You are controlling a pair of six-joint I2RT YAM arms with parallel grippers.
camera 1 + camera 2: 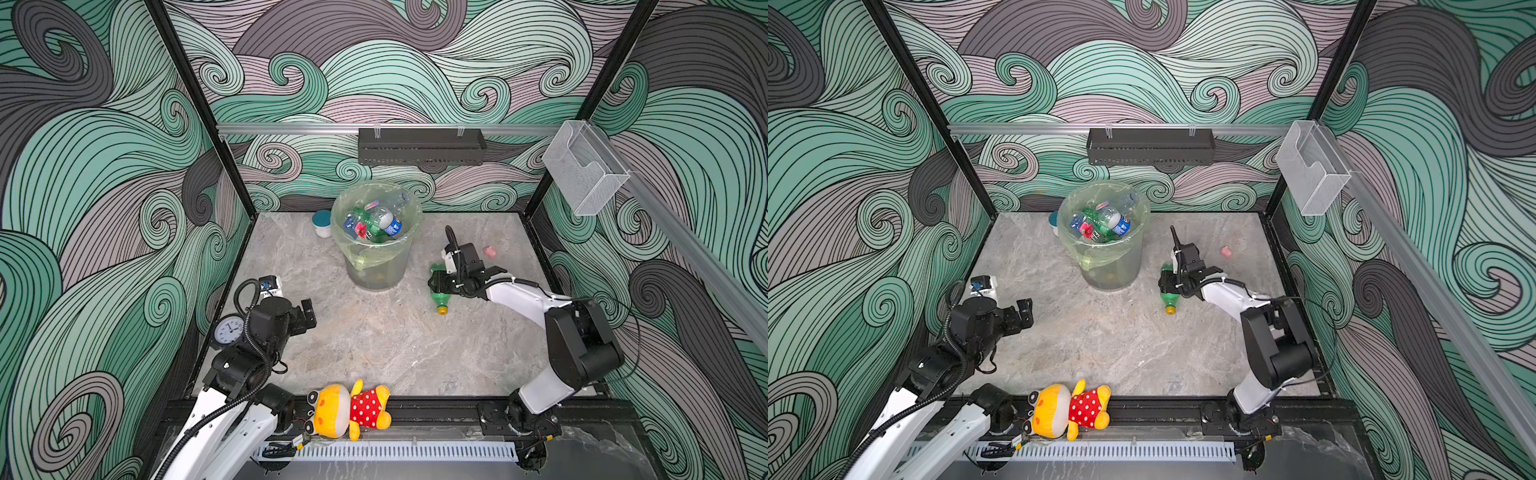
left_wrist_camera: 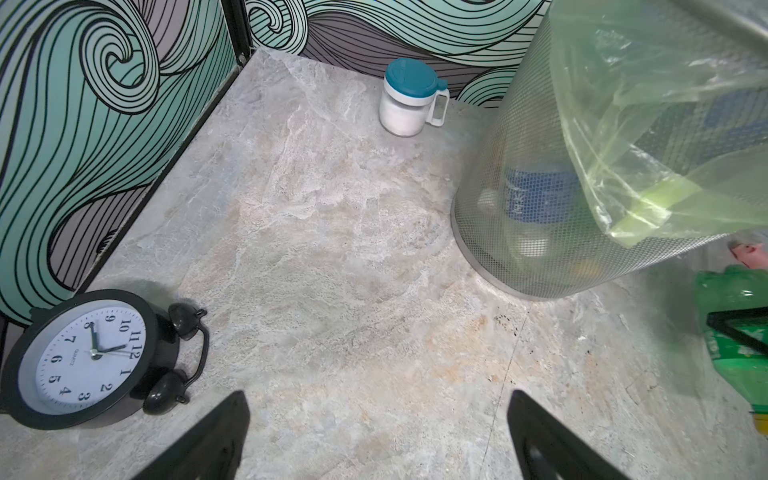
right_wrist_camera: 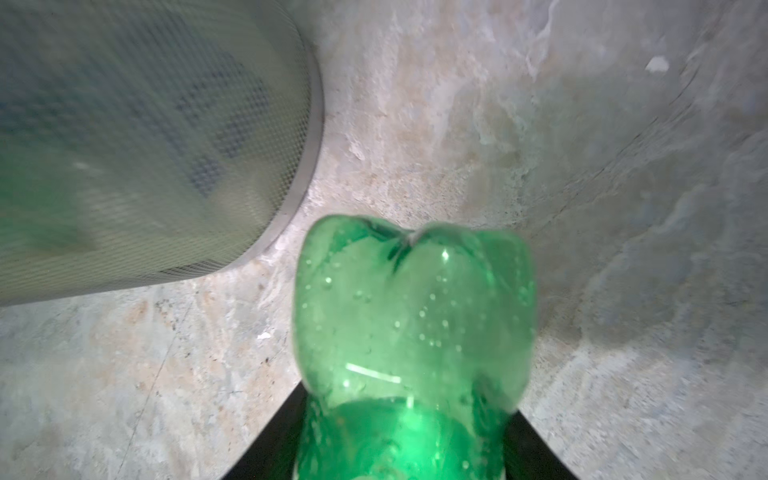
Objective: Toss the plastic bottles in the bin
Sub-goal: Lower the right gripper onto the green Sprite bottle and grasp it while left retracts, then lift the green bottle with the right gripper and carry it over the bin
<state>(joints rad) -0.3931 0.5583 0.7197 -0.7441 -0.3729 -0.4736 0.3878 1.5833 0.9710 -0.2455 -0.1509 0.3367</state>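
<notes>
Green plastic fills the gap between the jaws of our right gripper (image 1: pixel 435 286): in the wrist view they press against both sides of the green bottle (image 3: pixel 415 324), which is held above the stone-patterned table (image 1: pixel 374 345) just beside the bin (image 1: pixel 376 270), its yellow cap pointing toward the near edge. We see other plastic bottles (image 1: pixel 374 224) heaped inside the bin. Our left gripper (image 2: pixel 376 415) hangs over bare table near the alarm clock (image 2: pixel 83 361), jaws spread wide with nothing between them.

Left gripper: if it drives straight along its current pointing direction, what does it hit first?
Likely the bare tabletop: the left gripper tilts down toward it, aimed between the white jar and the bin. Depth is unclear.
</notes>
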